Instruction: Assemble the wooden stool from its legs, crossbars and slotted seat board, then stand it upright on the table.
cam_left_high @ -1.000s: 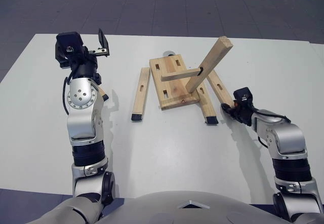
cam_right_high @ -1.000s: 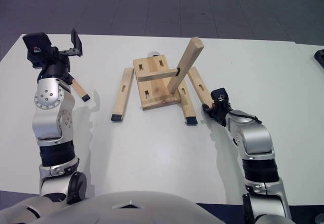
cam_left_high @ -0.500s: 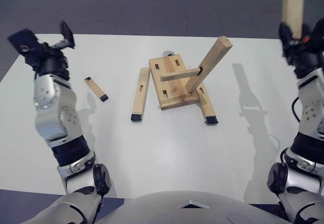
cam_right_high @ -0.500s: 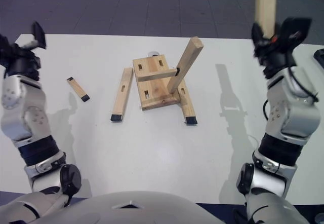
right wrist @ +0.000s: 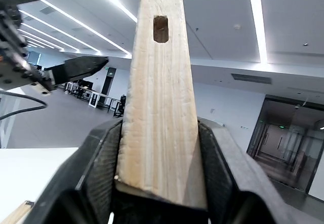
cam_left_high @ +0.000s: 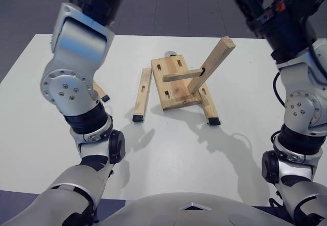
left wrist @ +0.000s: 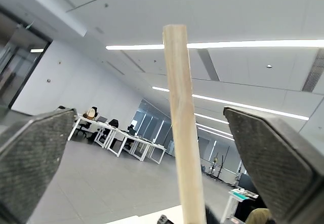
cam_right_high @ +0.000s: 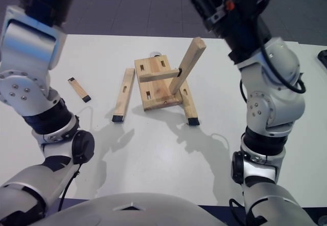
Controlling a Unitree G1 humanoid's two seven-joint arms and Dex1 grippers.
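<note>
Right fingers (right wrist: pixel 101 163) clenched on the held leg (right wrist: pixel 161 82); left fingers (left wrist: pixel 276 153) spread, released. Both arms swung up off the table (cam_left_high: pixel 168 154) in the last second, taking that leg from right of the board (cam_left_high: pixel 173 90), so it's up for fitting. Still down: loose leg (cam_left_high: pixel 142 94) left of board, right leg (cam_left_high: pixel 209 108) against its right edge, short bar (cam_right_high: pixel 78 89) far left. Tilted leg (cam_left_high: pixel 214 60), already socketed, likely crowds the board's right side.

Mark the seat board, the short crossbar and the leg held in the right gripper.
seat board (cam_left_high: pixel 173 90), left eye view, bare top face.
short crossbar (cam_right_high: pixel 79 89), right eye view, mid-length.
held leg (right wrist: pixel 161 112), right wrist view, face below slot.
</note>
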